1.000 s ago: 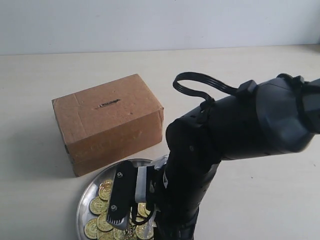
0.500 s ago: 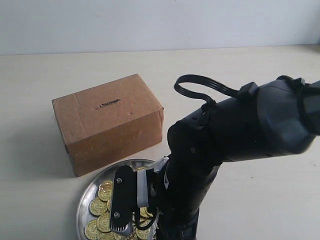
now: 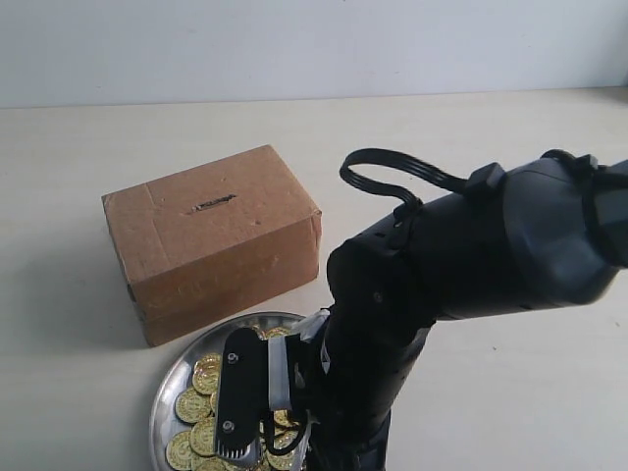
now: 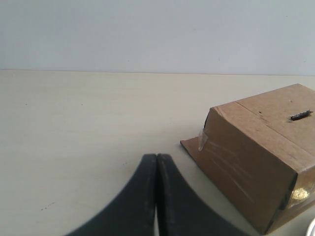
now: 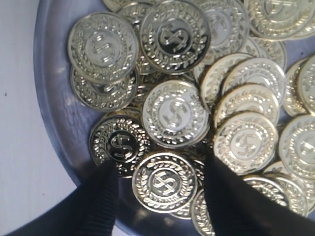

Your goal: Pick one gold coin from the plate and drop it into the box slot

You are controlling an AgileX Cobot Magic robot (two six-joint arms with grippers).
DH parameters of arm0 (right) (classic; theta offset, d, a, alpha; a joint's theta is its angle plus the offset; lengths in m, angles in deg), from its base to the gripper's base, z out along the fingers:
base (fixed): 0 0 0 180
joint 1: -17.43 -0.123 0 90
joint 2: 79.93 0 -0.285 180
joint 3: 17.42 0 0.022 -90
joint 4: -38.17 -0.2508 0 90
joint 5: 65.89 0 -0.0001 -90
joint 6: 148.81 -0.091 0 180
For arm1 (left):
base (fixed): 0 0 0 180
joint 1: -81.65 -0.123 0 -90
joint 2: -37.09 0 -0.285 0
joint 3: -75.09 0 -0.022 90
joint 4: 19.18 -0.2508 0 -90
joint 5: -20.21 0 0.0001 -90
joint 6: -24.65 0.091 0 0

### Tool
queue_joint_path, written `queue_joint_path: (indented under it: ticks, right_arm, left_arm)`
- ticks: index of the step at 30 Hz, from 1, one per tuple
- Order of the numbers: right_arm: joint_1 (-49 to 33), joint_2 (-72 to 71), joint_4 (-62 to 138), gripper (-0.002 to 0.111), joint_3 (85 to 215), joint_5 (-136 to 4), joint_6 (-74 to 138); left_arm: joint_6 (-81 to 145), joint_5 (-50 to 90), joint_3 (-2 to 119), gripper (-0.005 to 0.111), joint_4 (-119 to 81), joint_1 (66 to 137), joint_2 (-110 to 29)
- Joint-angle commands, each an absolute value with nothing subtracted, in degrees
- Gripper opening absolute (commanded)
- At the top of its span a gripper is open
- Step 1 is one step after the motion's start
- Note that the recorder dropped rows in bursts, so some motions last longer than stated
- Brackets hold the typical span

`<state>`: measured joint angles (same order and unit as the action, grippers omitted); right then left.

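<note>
On the pale table [image 3: 549, 392] the bulky dark right arm [image 3: 471, 255] reaches in from the right of the exterior view and bends down across the middle, so it is the arm on the job. The left arm does not appear in that view at all. The brown box [image 3: 211, 245] stands just beyond the plate [image 3: 169, 385], whose far rim comes close up to the box's near bottom edge. The plate holds a loose, overlapping heap of gold coins [image 3: 196, 407]. The right gripper [image 5: 162, 169] hangs low over that heap, spread wide and holding nothing. Its two black fingers [image 5: 98, 206] stand either side of one flat-lying coin [image 5: 165, 183] near the plate's rim. That coin rests on top of its neighbours, so it looks like the one to be pinched across its edges. The left gripper [image 4: 156, 162] is pressed closed on nothing, high over bare table and off to the side of the box, well away from the coins. The box slot [image 3: 214, 203] lies on the box top, up and away from the right gripper past the plate's far rim. Its long axis runs along the box's longer side, so a lifted coin would probably need its edge turned to match that line.
</note>
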<state>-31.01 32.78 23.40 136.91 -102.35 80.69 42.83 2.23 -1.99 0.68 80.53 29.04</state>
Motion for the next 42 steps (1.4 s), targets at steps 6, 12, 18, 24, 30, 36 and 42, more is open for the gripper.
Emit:
queue_joint_path:
  ticks: [6,12,18,24,30,36,42]
  right_arm:
    - [-31.23,32.48,23.61,0.047,136.47,-102.72,81.12]
    - [-31.23,32.48,23.61,0.038,136.47,-102.64,80.9]
    - [-31.23,32.32,23.53,0.039,136.47,-102.51,80.9]
    - [-31.23,30.95,23.53,0.057,136.47,-102.15,80.71]
    - [-31.9,31.84,22.44,0.057,136.47,-102.43,80.71]
    - [-32.58,31.94,22.49,0.055,136.47,-101.55,80.44]
    - [-32.57,31.94,24.18,0.055,136.47,-100.48,75.78]
  left_arm:
    - [42.66,2.39,-2.12,0.0,0.45,80.75,29.3]
    - [42.66,2.39,-2.12,0.0,0.45,80.75,29.3]
    - [42.66,2.39,-2.12,0.0,0.45,80.75,29.3]
    - [42.66,2.39,-2.12,0.0,0.45,80.75,29.3]
    - [42.66,2.39,-2.12,0.0,0.45,80.75,29.3]
    - [42.66,2.39,-2.12,0.0,0.45,80.75,29.3]
    - [42.66,2.39,-2.12,0.0,0.45,80.75,29.3]
